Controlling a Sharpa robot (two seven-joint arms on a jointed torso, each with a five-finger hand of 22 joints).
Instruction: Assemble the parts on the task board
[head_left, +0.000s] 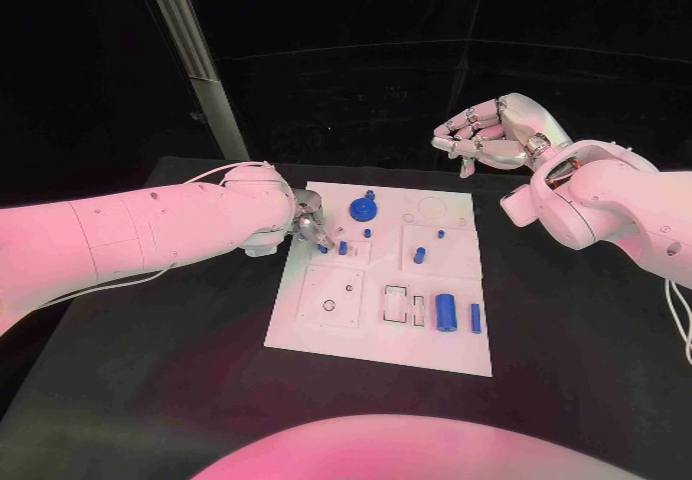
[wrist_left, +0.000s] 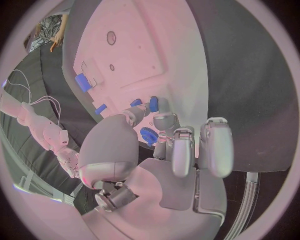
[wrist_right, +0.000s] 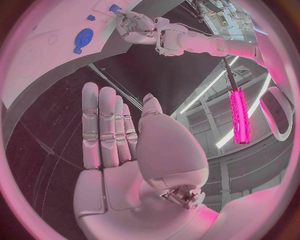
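In the head view, the white task board (head_left: 378, 330) lies in the middle of the frame on the black table (head_left: 173, 380). The left hand (head_left: 309, 226) sits at the board's left edge, fingers pointing down toward a small blue peg (head_left: 345, 248) near its upper left; whether it grips anything cannot be told here. A round blue gear (head_left: 365, 209) lies near the board's top, and a blue cylinder (head_left: 446, 312) lies with a thinner blue pin (head_left: 475, 318) at the lower right. The right hand (head_left: 493, 133) hangs at the upper right, off the board, fingers loosely curled around nothing.

In the left wrist view, the left hand (wrist_left: 164, 131) reaches down to the board (wrist_left: 144, 45), its fingertips (wrist_left: 164, 120) closing round a small blue part (wrist_left: 153, 104).

In the right wrist view, the right hand (wrist_right: 119, 135) is partly closed with fingers bent and side by side, holding nothing; the gear (wrist_right: 83, 38) shows at the upper left.
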